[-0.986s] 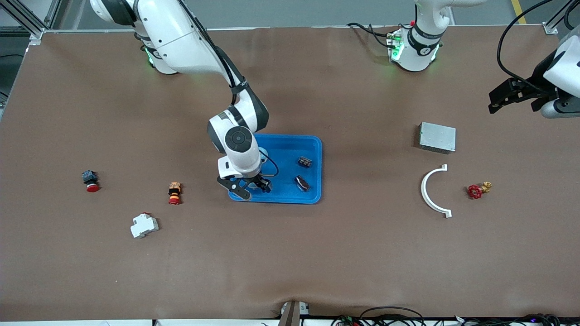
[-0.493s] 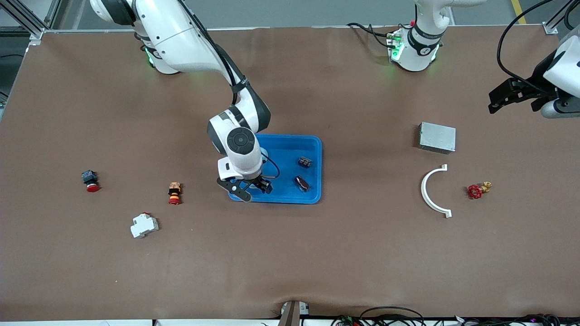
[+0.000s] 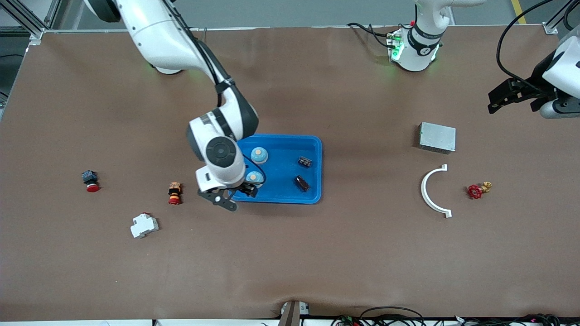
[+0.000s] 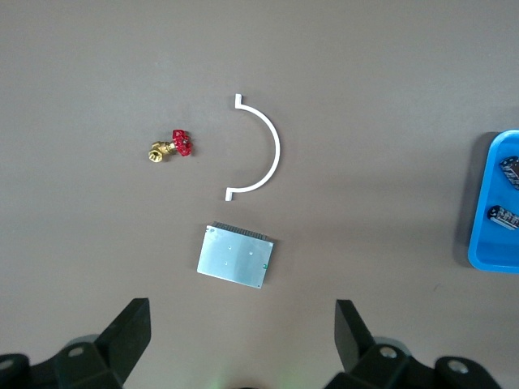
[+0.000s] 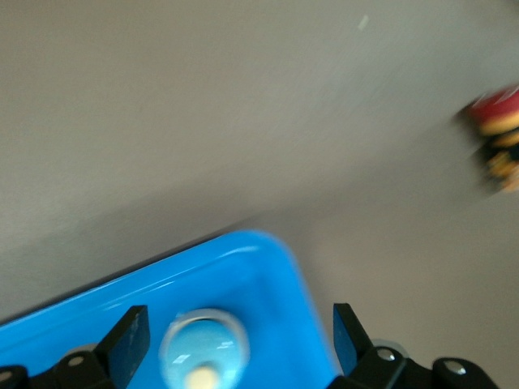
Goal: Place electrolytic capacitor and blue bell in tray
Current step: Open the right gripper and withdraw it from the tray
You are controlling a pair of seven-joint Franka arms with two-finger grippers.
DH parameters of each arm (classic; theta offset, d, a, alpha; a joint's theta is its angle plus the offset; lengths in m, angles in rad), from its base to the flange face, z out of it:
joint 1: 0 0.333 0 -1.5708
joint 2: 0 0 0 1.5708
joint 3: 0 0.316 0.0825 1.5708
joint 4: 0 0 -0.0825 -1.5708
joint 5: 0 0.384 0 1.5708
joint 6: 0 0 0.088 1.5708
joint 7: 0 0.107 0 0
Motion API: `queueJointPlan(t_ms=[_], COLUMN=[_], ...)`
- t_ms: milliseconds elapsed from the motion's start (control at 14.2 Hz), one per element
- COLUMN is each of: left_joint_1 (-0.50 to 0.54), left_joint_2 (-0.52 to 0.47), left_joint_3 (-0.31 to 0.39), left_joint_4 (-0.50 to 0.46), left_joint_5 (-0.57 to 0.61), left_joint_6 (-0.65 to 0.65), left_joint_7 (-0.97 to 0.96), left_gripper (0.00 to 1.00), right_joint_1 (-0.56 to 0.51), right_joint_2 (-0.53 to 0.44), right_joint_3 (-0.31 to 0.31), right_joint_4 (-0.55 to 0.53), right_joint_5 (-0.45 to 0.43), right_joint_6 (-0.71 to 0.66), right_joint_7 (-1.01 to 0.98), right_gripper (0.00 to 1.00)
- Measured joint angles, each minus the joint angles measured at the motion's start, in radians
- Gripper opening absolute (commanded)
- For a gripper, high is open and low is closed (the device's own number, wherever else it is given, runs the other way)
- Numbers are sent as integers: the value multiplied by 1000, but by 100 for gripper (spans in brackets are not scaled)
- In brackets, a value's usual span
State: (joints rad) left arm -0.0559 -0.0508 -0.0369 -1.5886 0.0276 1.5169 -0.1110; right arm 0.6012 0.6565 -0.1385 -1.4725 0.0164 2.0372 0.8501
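Leaving the Tray Corner: Right Gripper Empty, Parts Already Inside

Right gripper (image 3: 231, 198) hangs over the tray (image 3: 312, 170) corner that lies nearest the front camera at the right arm's end of the tabletop (image 3: 290, 253); its jaws stand apart and hold nothing. One blue bell (image 3: 253, 177) sits in the tray just beside that gripper, toward the tray's middle, and shows between the fingers in the right wrist view (image 5: 201, 356). A second blue bell (image 3: 258, 155) sits in the same tray, farther from the front camera. Two dark cylindrical parts, judged to be electrolytic capacitors, lie in the tray toward the left arm's end: one (image 3: 305, 161) farther from the camera, one (image 3: 302, 183) nearer, its long axis slanted across the tray.

Judgement: the named parts all lie within the rim, and the right gripper, already lifted clear of the rim and the near bell, is moving away toward the right arm's end.

Left gripper (image 3: 509, 94) waits above the left arm's end of the tabletop, jaws apart and empty, well away from the tray.

Limits of view: the right wrist picture is smeared, the near bell is partly covered by the right arm in the front view, and capacitor markings cannot be read.
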Motion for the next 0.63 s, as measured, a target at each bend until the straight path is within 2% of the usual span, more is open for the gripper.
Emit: queueJointPlan(t_ms=[352, 634], left_joint_1=[0, 1], left_joint_2=[0, 0], left_joint_3=[-36, -40], left_joint_4=[-2, -3], left_joint_5=[0, 0], left_joint_6=[0, 0], left_joint_7=[0, 0], left_gripper=[100, 100], right_joint_1=[-208, -325], right_joint_2=[-184, -256], right_joint_3=[-5, -3], right_joint_4=[11, 9], right_joint_5=[0, 0], right_joint_6=[-220, -280], right_joint_7=[-471, -586], right_gripper=[100, 100])
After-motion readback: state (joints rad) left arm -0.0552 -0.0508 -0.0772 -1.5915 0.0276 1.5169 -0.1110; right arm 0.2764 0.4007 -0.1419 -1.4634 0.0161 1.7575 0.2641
